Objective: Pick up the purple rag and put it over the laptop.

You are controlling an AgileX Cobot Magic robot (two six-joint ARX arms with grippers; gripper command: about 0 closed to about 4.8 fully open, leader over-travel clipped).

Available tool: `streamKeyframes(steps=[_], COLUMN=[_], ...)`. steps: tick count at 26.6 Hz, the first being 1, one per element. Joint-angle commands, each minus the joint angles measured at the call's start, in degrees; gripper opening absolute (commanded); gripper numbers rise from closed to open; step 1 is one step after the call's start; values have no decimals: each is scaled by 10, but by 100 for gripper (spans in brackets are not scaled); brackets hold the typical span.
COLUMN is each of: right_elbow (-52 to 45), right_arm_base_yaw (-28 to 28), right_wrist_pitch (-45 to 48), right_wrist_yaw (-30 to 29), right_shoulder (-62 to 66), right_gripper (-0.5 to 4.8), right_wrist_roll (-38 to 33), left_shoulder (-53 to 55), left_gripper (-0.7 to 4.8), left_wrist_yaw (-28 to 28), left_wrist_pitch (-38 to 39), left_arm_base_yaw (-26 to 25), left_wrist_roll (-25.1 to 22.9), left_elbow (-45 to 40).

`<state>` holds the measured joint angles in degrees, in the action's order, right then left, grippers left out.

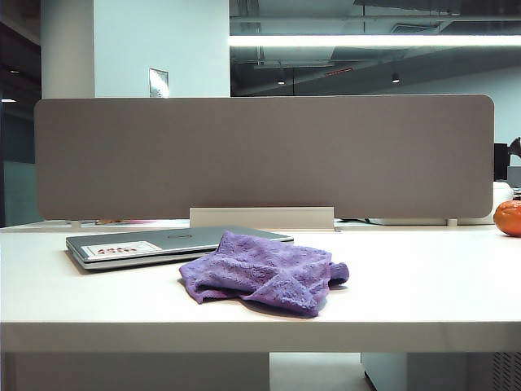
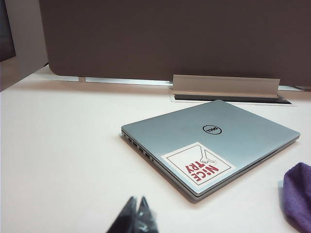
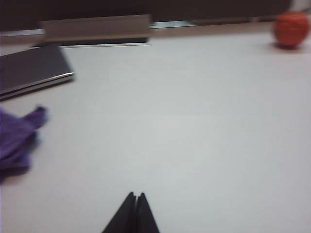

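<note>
The purple rag (image 1: 264, 273) lies crumpled on the white table, its far edge a little short of the right front of the closed laptop (image 1: 163, 241). The laptop is silver-grey with a white sticker with red marks (image 2: 198, 165) on its lid (image 2: 228, 133). Neither arm shows in the exterior view. My left gripper (image 2: 137, 199) is shut and empty, hovering over bare table short of the laptop, with a corner of the rag (image 2: 297, 194) off to one side. My right gripper (image 3: 135, 195) is shut too, holding nothing, with the rag (image 3: 17, 138) and laptop (image 3: 34, 68) well off to its side.
A grey partition panel (image 1: 260, 155) stands along the table's far edge with a white cable slot cover (image 1: 262, 217) at its foot. An orange ball (image 1: 509, 217) sits at the far right. The table's front edge (image 1: 260, 326) runs close below the rag.
</note>
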<state>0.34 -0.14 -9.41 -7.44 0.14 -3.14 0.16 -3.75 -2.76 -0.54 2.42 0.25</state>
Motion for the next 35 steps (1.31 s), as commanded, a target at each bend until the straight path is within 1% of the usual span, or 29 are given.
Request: streamKeyframes(steps=[1,4,8,15,18,20,23,24,25,26,27,29,31,35], right_elbow=[-2,-2,-2,-2,-2,-2,-2,-2,-2,-2,-2,-2,-2,-2], right_arm_base_yaw=[0,0,0,0,0,1,1,1,1,0,0,0,0,0], right_wrist_pitch=[7,9,11,12,19,19,19,20,20,20,20,20,20,20], right_wrist_yaw=[-90,-121,-142,-159,-170,-172,-176,-181,-182,-182,-182,-182,-182,-182], right_shoulder=[-1,-1,-1,-1,-1,-1,-1,-1,-1,-1,-1,-1,-1,-1], right_gripper=[22,22,22,22,22,22,22,22,22,22,22,22,22,22], right_wrist_roll=[1,0,-1,-5,-31,-31,-31,-31,-31,-31,-31,-31,-31,-31], left_shoulder=[1,1,1,1,1,1,1,1,1,1,1,1,1,1], left_gripper=[-6,-6,-6,-6,-6,-6,-6,-6,-6,-6,-6,-6,-6,-6], left_wrist_yaw=[-4,-4,-3,-4,-4,-13,-43,-64,-106,-135,-141,-143,-146,-184], left_wrist_pitch=[-5,-4,-1,7,7,7,5,3,-7,-21,-27,-30,-29,-28], left_arm_base_yaw=[1,1,1,1,1,1,1,1,1,1,1,1,1,1], left_wrist_roll=[2,2,1,-1,-1,-1,0,8,50,96,118,138,148,154], left_elbow=[2,2,2,2,2,2,3,4,4,4,4,4,4,9])
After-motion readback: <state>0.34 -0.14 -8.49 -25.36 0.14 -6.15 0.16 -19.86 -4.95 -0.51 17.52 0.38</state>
